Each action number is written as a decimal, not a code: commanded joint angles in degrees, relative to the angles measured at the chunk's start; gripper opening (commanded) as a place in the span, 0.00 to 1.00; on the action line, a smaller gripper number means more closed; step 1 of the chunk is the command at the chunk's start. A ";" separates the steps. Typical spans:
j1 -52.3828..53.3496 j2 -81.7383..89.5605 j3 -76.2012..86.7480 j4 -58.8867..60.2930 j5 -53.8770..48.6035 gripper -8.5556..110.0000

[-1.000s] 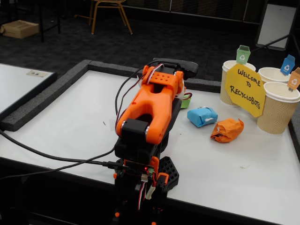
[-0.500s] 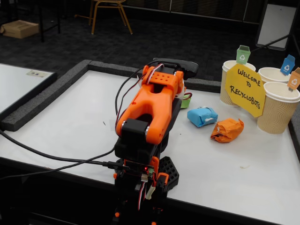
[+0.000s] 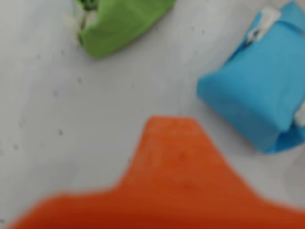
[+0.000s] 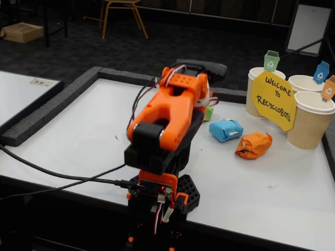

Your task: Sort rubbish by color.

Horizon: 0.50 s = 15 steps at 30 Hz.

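The green lump (image 3: 119, 24) lies on the white tabletop (image 4: 78, 136), and in the fixed view only a sliver of it (image 4: 208, 113) shows, just behind the arm's upper end. Beside it, toward the cups, sits the light blue lump (image 4: 226, 129), with the orange lump (image 4: 254, 145) a little further on, nearest the three paper cups (image 4: 313, 120) and the yellow welcome sign (image 4: 274, 99). In the wrist view the green lump sits ahead and to the left of the pincer (image 3: 169, 143), the blue lump (image 3: 259, 95) ahead and to the right, both apart from the blurred orange tip. I'd judge green the likelier first target. The orange arm (image 4: 167, 115) is folded low over its base, leaning toward the lumps. Whether the pincer is spread or pressed together I cannot tell; it grips nothing visible.
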 commanded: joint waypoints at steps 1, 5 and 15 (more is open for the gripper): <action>1.85 -8.96 -17.67 -0.97 0.97 0.15; 3.43 -15.12 -27.16 -0.44 0.97 0.15; 3.96 -24.61 -45.97 9.40 0.88 0.16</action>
